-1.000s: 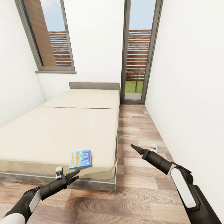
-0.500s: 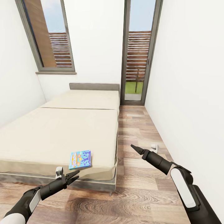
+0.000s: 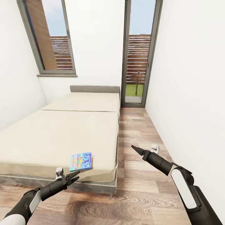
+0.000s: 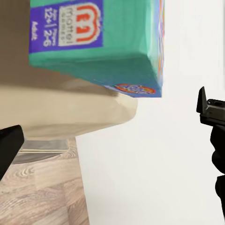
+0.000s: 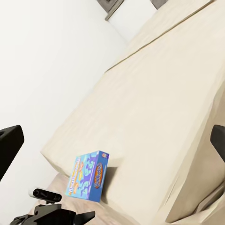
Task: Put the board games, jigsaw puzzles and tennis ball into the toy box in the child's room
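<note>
A blue cartoon-printed board game (image 3: 80, 161) lies flat on the cream bed (image 3: 62, 134), close to the near right corner of the mattress. My left gripper (image 3: 76, 176) hovers open just in front of the bed's near edge, a little short of and below the box. In the left wrist view the box's teal side (image 4: 93, 65) fills the space ahead of the open fingers (image 4: 211, 110). My right gripper (image 3: 135, 148) is open over the wood floor to the right of the bed. Its wrist view looks across the mattress at the board game (image 5: 89, 180) and the left gripper (image 5: 61, 218).
The bed's grey headboard (image 3: 94, 89) stands against the far wall under a window (image 3: 50, 37). A glass door (image 3: 137, 53) closes off the wood-floor aisle (image 3: 137, 125) between bed and right wall. A small white camera (image 3: 154, 147) sits on my right gripper's wrist.
The whole head view has shifted slightly, with the room sitting a little lower in the picture, so the camera moved. Both arms and the board game hold their places.
</note>
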